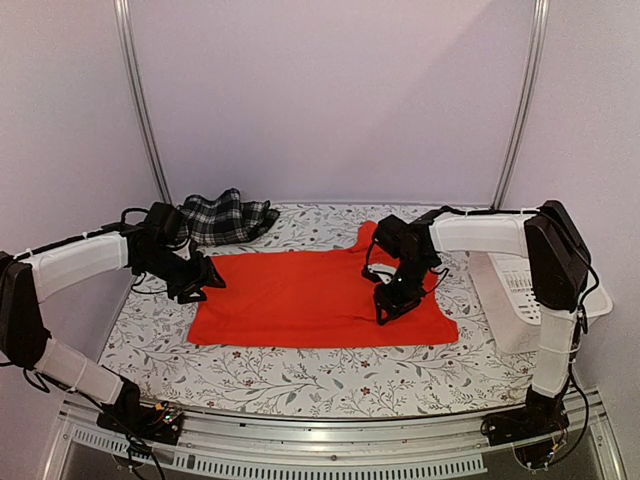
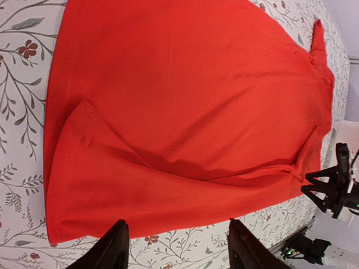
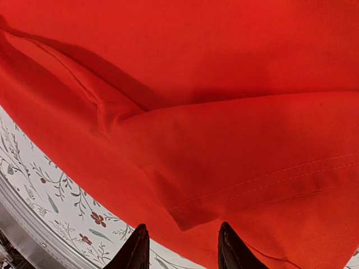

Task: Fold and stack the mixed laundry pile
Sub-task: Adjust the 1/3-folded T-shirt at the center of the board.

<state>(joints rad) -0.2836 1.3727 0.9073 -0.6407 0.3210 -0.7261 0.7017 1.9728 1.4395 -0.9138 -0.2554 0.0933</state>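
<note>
Top external view has the shirt (image 1: 300,295) spread flat on the cover (image 1: 300,375), just left of the basket (image 1: 520,290). The plaid (image 1: 225,217) sits bunched well apart from the basket, at the far left corner.

The left gripper (image 1: 205,280) hovers at the shirt end farthest from the basket. Its fingers (image 2: 115,246) stand spread, with only cover and the cloth edge between them and nothing pinched. The right gripper (image 1: 392,303) points down over the shirt end nearest the basket. Its fingers (image 3: 137,249) are also apart, above a sleeve (image 3: 241,168) laid in over the body, and I see no cloth caught between them.

The step in hand looks like the right gripper alone taking the near sleeve to lay it further in, since the near long side already lies partly turned in. For a lengthwise fold after that, both grippers should pinch at matching spots on the same edge and bite through every layer. A grip on the top layer alone near the basket would likely drag the tucked sleeve open. Lifting together, low, with the cloth taut between them should keep the crease straight.

The shirt's long axis runs toward and away from the basket. Its stitched hem (image 2: 56,168) points away from the basket, the neck end points toward it, and the far sleeve (image 1: 367,238) points to the back.
</note>
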